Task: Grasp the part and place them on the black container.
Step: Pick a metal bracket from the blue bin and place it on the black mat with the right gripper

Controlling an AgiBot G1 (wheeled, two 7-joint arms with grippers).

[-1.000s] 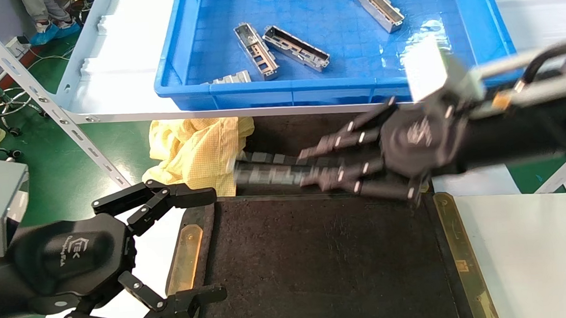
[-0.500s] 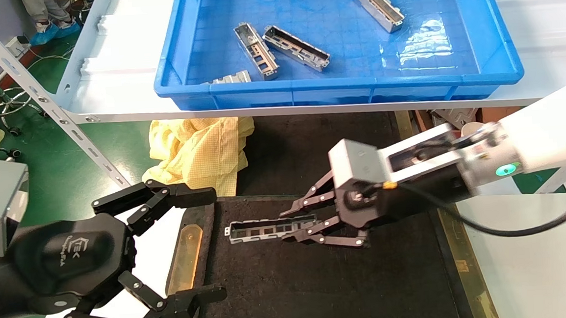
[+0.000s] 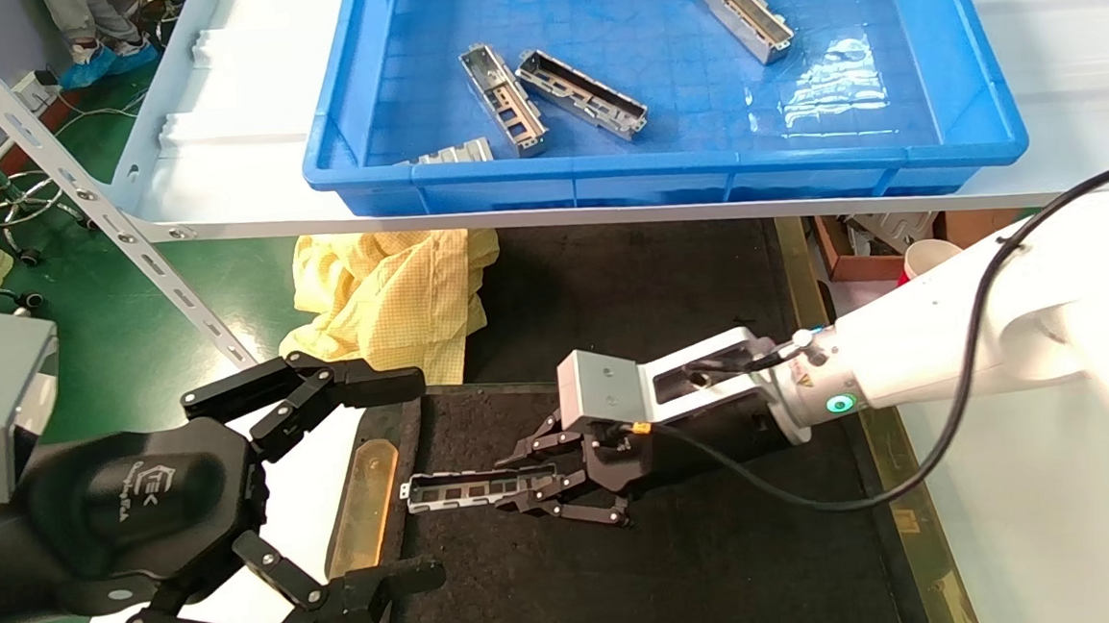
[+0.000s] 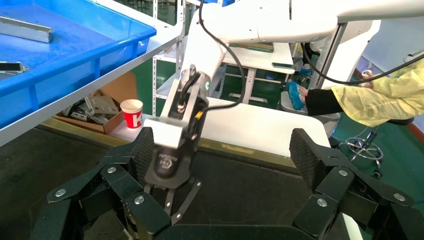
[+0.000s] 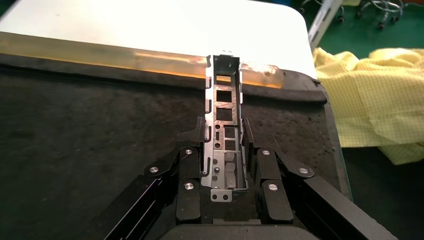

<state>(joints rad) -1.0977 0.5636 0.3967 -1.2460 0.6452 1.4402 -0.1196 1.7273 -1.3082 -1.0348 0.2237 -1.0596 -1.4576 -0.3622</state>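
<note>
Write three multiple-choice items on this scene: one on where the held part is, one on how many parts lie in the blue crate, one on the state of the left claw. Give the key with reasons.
1. Where is the part held by the right claw?
A. Inside the blue crate
B. Low over the black container, near its left brass strip
C. On the yellow cloth

2. How many parts show in the blue crate?
A. Four
B. One
C. Seven

3. What state is the left claw in?
A. Shut on a part
B. Open and empty
C. Shut on the cloth

Key:
1 B: the head view shows the part over the black container, its free end toward the brass strip; whether it touches the felt cannot be told.
2 A: three lie in the open and one sits against the crate's near wall.
3 B: its fingers are spread wide with nothing between them.
</note>
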